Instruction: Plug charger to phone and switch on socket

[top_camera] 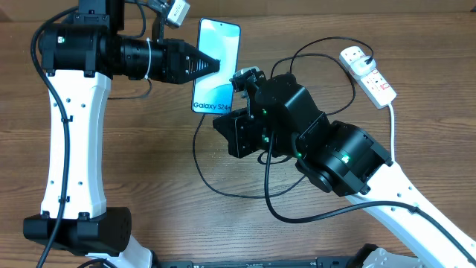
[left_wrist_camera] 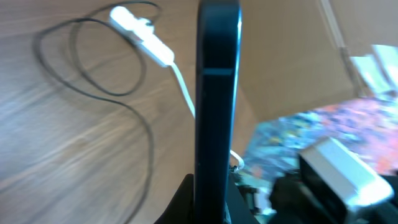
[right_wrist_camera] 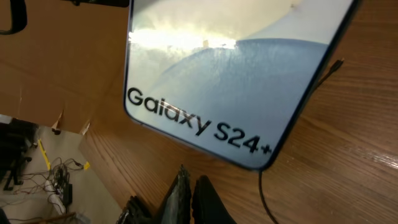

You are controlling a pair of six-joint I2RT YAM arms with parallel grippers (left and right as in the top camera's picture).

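Right gripper (right_wrist_camera: pixel 194 198): jaws narrow, nearly together. Cannot tell whether the plug is pinched between them. The thin black charger cable (right_wrist_camera: pixel 265 194) lies on the table far below the tips.

Phone (right_wrist_camera: pixel 236 74): directly ahead of the right gripper, near but not touching. Its bottom edge, the one under "Galaxy S24+", faces the tips. Its long axis runs away from that gripper, so the likely approach is straight along the axis into the bottom edge.

Left gripper (top_camera: pixel 210 65): clamped on the phone's side edge at about mid-length, holding it screen-up. The right arm is nearer the port end.

Power strip (top_camera: pixel 368 74): far, at the back right, well apart from both grippers. Switch state is too small to read.
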